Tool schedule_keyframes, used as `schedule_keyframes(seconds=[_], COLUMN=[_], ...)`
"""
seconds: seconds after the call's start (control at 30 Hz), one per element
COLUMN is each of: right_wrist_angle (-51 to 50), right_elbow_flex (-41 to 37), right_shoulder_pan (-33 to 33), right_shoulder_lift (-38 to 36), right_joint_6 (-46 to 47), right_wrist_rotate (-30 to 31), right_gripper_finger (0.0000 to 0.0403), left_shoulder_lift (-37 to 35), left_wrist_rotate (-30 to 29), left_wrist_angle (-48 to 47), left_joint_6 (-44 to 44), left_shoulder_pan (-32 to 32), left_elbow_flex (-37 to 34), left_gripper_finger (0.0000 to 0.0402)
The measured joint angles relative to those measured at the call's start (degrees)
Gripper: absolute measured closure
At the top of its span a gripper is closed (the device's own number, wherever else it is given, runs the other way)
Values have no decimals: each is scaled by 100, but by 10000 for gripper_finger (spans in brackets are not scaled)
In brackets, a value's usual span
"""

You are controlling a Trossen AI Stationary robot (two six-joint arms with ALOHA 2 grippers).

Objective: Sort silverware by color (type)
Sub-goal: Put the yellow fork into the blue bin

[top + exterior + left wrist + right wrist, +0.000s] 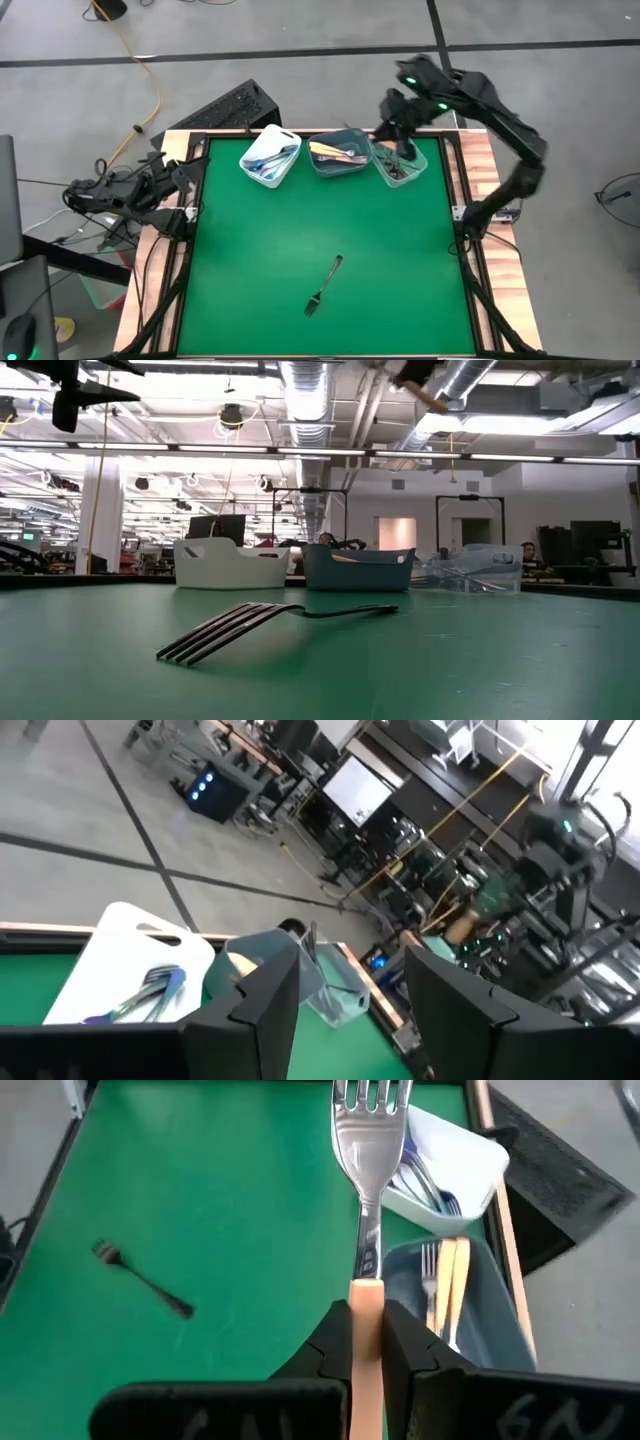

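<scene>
Fork [368,1200] with an orange handle, clenched in the right hand [366,1342], points tines-forward, hovering well above the grey-blue bin [500,1315] of matching orange-handled pieces.

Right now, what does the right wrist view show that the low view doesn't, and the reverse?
Only the right wrist view: a clear look at the right claw shut on an orange-handled fork, held above the bins, plus blue-handled utensils inside the white bin and orange-handled ones in the grey-blue bin.

Only the low view: the clear bin beside the grey-blue one, and the room behind the table.

Both: the black-handled fork lying alone on the green mat, and the white and grey-blue bins.
</scene>
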Motion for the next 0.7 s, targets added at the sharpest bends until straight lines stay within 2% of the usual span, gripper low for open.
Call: schedule_keyframes(seconds=[0.1, 0.23, 0.37, 0.47, 0.53, 0.7], right_wrist_angle=[701, 2229, 3674, 5010, 5707, 6407], right_elbow_flex=[-1051, -2716, -4335, -5274, -5617, -5608], right_shoulder_pan=[23, 190, 241, 221, 179, 54], right_shoulder_lift=[-860, -1946, -2544, -2532, -2322, -1341], right_joint_6=[461, 1037, 1394, 1648, 1674, 1420], right_wrist_rotate=[247, 824, 1112, 1145, 1106, 786], right_gripper_finger=[374, 374, 374, 374, 374, 374], left_shoulder_lift=[26, 26, 26, 26, 26, 123], left_wrist_rotate=[-55, -41, 92, 113, 36, -75], left_wrist_angle=[123, 289, 327, 322, 323, 200], left_joint_6=[43, 203, 148, 149, 150, 13], left_shoulder_pan=[0, 0, 0, 0, 0, 19], left_elbow_flex=[0, 2, 2, 2, 2, 2], left_gripper_finger=[237, 237, 237, 237, 237, 237])
